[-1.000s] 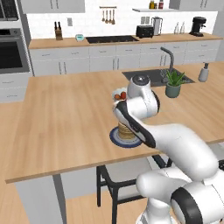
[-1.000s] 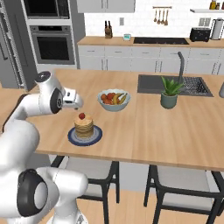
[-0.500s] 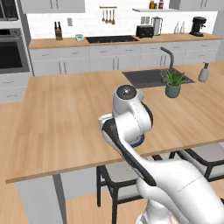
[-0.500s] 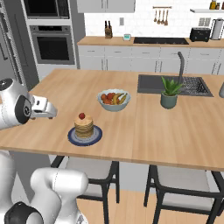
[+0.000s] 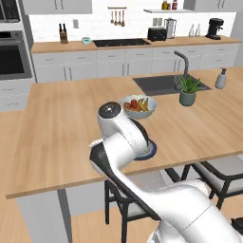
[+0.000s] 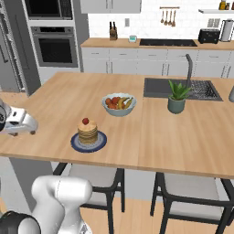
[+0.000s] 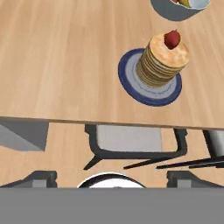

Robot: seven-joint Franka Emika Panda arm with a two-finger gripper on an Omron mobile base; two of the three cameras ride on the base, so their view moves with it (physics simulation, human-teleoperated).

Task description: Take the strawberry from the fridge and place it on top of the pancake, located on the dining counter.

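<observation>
The strawberry [image 6: 85, 121] sits on top of the pancake [image 6: 87, 132], a tan stack on a dark blue plate [image 6: 89, 143] near the front edge of the dining counter [image 6: 151, 137]. In the hand view the strawberry [image 7: 172, 39] crowns the pancake [image 7: 162, 60] at the upper right. My gripper [image 6: 30, 129] hangs to the left of the plate, off the counter's front left, well apart from the stack. Its fingertips [image 7: 42, 177] stand wide apart and open with nothing between them. My arm hides most of the plate [image 5: 151, 151] in the left base view. The fridge [image 6: 8, 68] shows as a grey door at the far left.
A pale fruit bowl [image 6: 118, 104] stands just behind the pancake. A potted plant [image 6: 176, 97] and the inset sink [image 6: 183, 88] lie to the right. Dark chairs [image 6: 93, 180] are tucked under the counter's front edge. The built-in oven [image 6: 54, 45] is at the back left.
My arm has swung back and to the left, away from the pancake, carrying the open gripper off the counter's front. The strawberry stays on the stack.
</observation>
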